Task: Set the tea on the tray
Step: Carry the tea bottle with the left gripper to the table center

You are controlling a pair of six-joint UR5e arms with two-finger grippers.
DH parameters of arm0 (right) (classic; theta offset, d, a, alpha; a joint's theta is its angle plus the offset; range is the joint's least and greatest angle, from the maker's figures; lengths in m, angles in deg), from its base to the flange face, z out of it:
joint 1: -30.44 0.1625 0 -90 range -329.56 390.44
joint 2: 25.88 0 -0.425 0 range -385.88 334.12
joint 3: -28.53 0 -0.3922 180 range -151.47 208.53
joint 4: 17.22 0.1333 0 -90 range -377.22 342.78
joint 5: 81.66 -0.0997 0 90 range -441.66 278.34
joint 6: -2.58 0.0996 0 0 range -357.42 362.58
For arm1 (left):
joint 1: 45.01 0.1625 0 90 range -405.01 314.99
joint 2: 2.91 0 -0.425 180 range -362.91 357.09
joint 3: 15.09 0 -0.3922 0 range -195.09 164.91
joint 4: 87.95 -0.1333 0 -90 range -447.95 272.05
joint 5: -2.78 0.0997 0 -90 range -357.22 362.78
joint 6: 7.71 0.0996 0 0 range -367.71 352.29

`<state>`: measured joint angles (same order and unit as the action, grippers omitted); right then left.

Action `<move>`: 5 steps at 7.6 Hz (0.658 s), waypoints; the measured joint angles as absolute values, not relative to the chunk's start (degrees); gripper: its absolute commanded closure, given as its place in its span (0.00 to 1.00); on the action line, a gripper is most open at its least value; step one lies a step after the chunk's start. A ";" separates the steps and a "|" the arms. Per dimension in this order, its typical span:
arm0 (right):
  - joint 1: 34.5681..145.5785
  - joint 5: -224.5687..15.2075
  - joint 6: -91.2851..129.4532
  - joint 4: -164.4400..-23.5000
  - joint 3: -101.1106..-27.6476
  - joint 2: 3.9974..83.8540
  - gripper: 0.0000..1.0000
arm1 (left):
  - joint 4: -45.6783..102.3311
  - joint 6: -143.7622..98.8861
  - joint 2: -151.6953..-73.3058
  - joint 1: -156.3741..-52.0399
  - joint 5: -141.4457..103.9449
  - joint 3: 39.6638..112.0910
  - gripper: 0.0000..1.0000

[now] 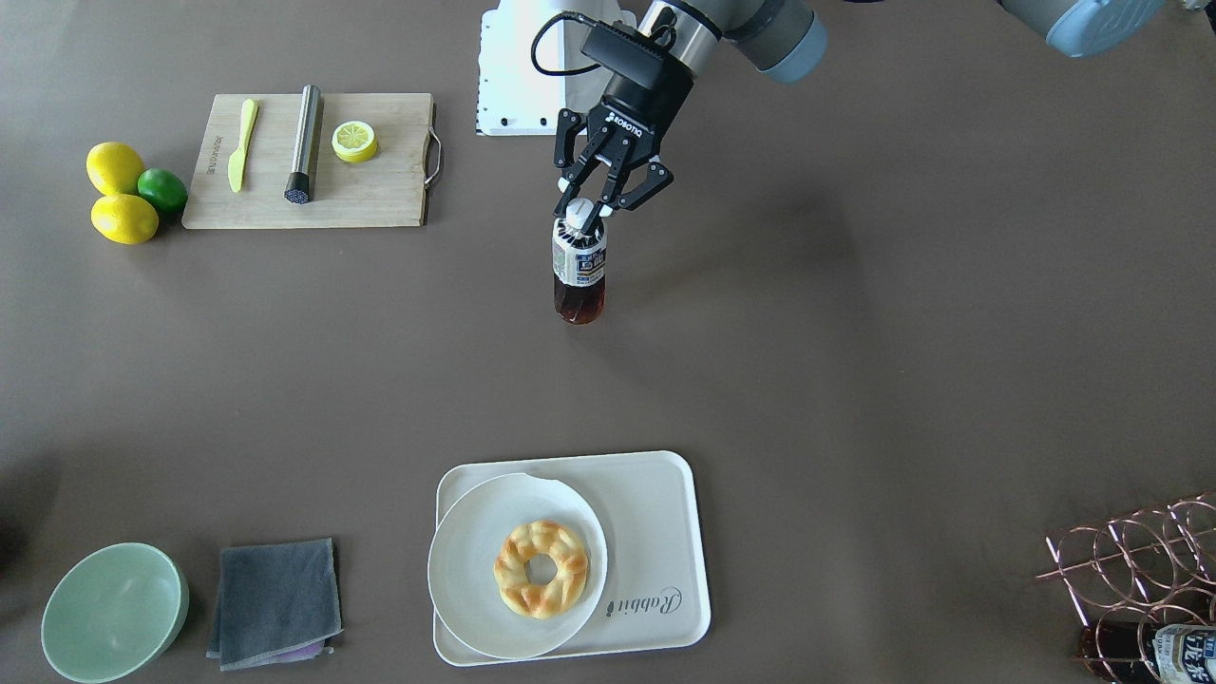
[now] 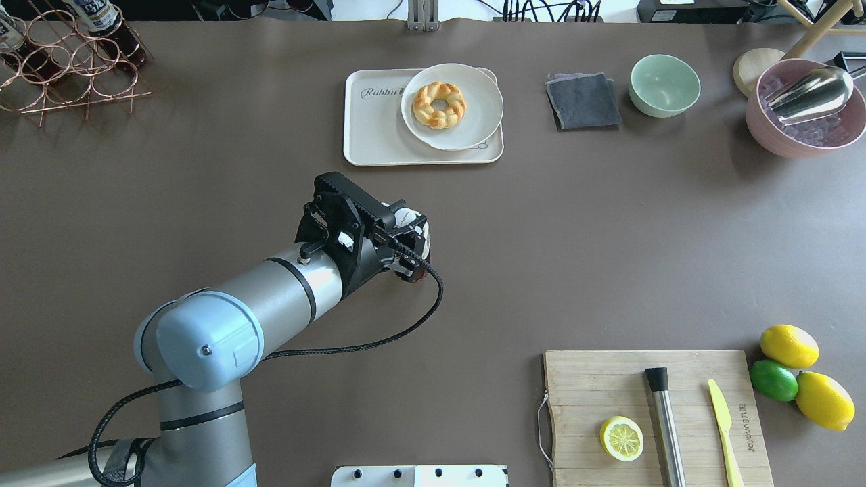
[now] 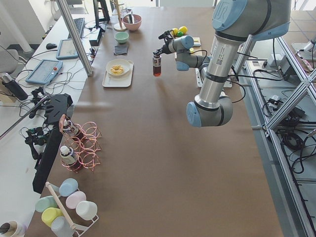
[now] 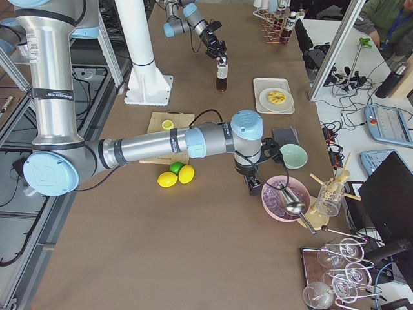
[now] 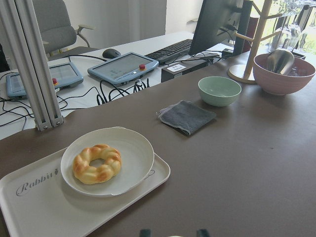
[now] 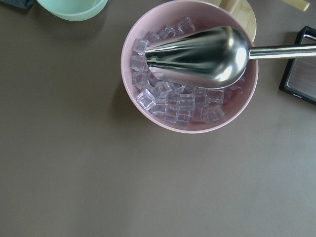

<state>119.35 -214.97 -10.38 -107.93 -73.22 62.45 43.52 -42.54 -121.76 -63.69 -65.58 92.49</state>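
Front-facing view, left to right.
1. Wooden cutting board (image 1: 380,190): stamped mark at its left edge, too small to read.
2. My left gripper (image 1: 591,205): body marked ROBOTIQ, fingers clamped on the white cap of the tea (image 1: 579,275). Label print illegible. Bottle upright, apparently clear of the table, well apart from the tray (image 1: 655,503).
3. Tray: grey script "Rabbit"; bears a plate (image 1: 470,570).
4. My right gripper (image 4: 254,187): over a pink ice bowl (image 6: 192,128). I cannot tell how its fingers stand.
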 measured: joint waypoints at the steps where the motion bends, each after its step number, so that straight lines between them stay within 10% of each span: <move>1: 118.05 -215.12 -8.67 -107.93 -73.32 60.99 0.00 | 43.56 -42.52 -122.03 -63.14 -64.95 92.06 1.00; 5: 110.63 -216.43 -3.76 -107.93 -73.26 53.08 0.00 | 43.70 -42.51 -121.66 -62.94 -64.63 91.25 1.00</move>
<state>110.63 -216.43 -3.76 -107.93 -73.26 53.08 43.70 -42.51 -121.66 -62.94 -64.63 91.25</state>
